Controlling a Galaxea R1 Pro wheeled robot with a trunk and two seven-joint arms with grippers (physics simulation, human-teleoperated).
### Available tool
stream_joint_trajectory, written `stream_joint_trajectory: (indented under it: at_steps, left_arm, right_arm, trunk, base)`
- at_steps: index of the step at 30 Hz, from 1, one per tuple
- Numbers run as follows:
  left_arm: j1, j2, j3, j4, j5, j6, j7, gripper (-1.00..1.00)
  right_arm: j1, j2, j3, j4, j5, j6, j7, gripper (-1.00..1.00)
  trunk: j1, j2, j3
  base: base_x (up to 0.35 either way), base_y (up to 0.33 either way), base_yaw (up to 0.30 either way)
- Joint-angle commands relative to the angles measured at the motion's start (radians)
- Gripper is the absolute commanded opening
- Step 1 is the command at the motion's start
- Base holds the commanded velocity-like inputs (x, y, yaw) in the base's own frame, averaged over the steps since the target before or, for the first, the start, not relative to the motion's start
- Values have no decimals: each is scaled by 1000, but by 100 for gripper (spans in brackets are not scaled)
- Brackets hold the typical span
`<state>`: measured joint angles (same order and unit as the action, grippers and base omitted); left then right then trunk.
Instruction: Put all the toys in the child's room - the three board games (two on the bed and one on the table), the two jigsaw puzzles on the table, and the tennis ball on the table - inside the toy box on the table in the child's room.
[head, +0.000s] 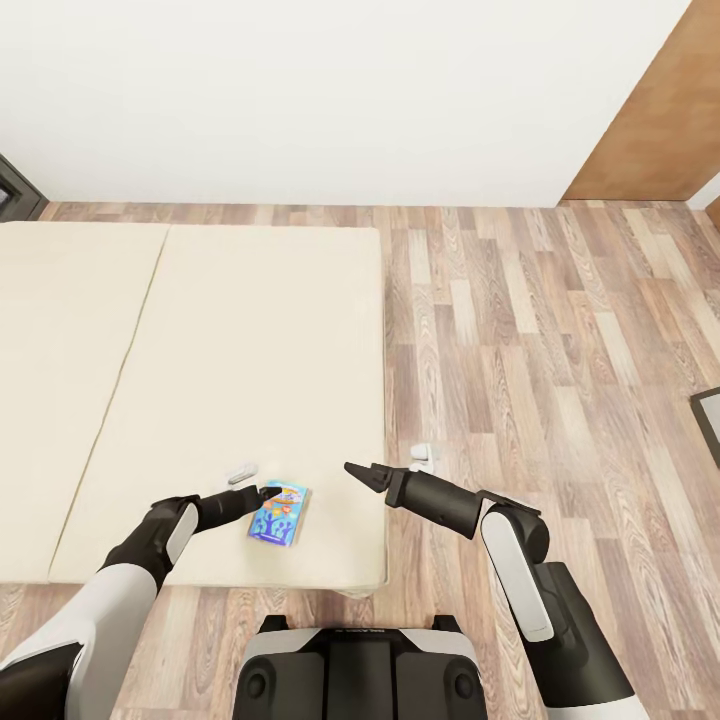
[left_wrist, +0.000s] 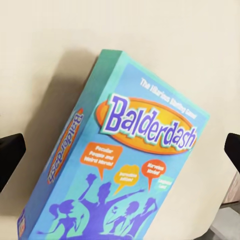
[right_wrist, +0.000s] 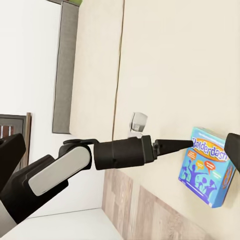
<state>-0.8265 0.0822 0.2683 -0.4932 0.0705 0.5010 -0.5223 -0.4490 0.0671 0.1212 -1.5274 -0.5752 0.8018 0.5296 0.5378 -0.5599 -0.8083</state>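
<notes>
A light blue board game (head: 279, 512) printed "Balderdash" lies flat on the cream mattress of the bed (head: 200, 350), close to its front edge. My left gripper (head: 268, 491) hovers at the box's far left corner. In the left wrist view the board game (left_wrist: 125, 165) sits between the two dark fingertips (left_wrist: 10, 155), which stand far apart, so the left gripper (left_wrist: 121, 152) is open and empty. My right gripper (head: 360, 472) hangs over the bed's right edge, a hand's width right of the box; it is open and empty (right_wrist: 123, 152). The right wrist view also holds the board game (right_wrist: 207, 167).
Wood-plank floor (head: 540, 340) spreads to the right of the bed. A brown door (head: 660, 120) stands at the back right against the white wall. A dark object (head: 707, 420) cuts in at the right edge. My base (head: 360, 670) is against the bed's front.
</notes>
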Motion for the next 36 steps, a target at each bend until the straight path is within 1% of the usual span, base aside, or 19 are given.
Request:
stream_joint_trajectory:
  at_steps: [1,12,22,36]
  left_arm:
    - [0,0,3,0,7,9,-1,100]
    - [0,-1,3,11,7,10,-1,100]
    - [0,-1,3,13,8,8,-4,100]
    - [0,1,6,14,9,8,-8,100]
  right_arm:
    - [0,0,-1,0,-2,6,1,100]
    - [0,0,-2,0,-2,6,1,100]
    - [0,-1,-5,0,-3,7,2,100]
    - [0,-1,-4,-2,-3,7,2,100]
  trunk:
    - [0,-1,-1]
    - [0,-1,0]
    - [0,-1,4]
    - [0,-1,5]
  base:
    - [0,0,0]
    - [0,0,-4]
    - [0,0,-74]
    - [0,0,-6]
